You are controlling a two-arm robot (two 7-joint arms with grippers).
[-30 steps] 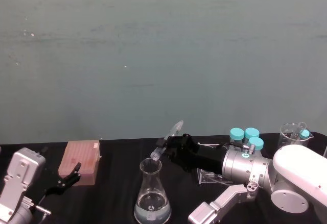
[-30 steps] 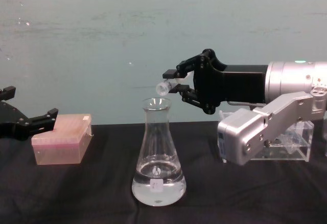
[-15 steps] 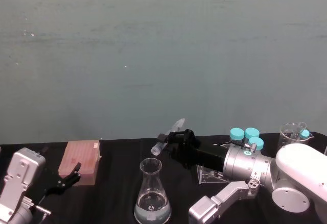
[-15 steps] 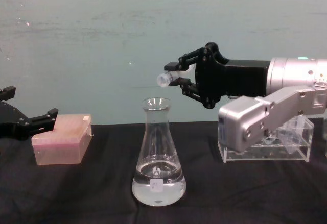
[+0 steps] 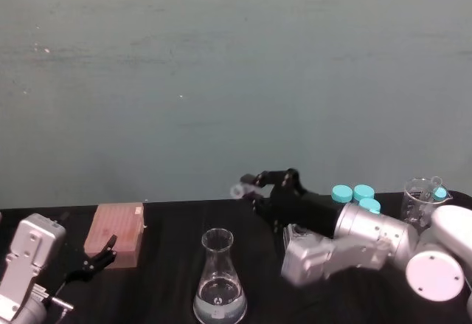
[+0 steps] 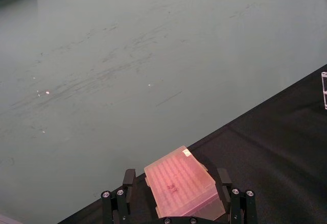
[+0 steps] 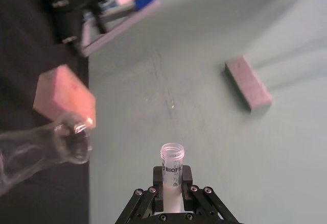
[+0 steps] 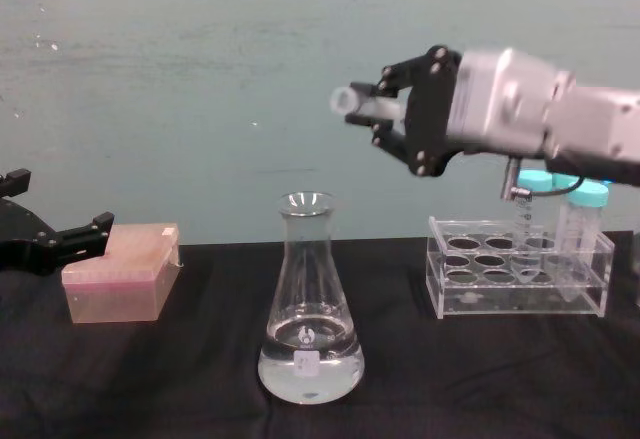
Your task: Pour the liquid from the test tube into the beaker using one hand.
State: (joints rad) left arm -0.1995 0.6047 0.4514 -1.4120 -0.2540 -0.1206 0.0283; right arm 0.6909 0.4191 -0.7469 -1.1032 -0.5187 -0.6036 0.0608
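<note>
Right gripper (image 8: 372,109) high and level, clamped; left gripper (image 8: 55,221) low, spread wide

We see a black desk (image 8: 150,379) under a dull teal wall (image 8: 150,79) flecked with pale scuffs. The beaker (image 8: 310,289) is clear glass with a small white label (image 8: 307,362), and the liquid (image 8: 310,379) in it is colourless. The test tube (image 7: 172,169) is clear with a whitish rim and black lettering. The right gripper (image 8: 383,107) is black on a silver arm, and the left gripper (image 5: 94,259) is black too. The tip box (image 8: 120,271) is translucent pink with a faint grid. The capped tubes (image 8: 578,221) have teal caps and stand in a clear rack (image 8: 520,299).
</note>
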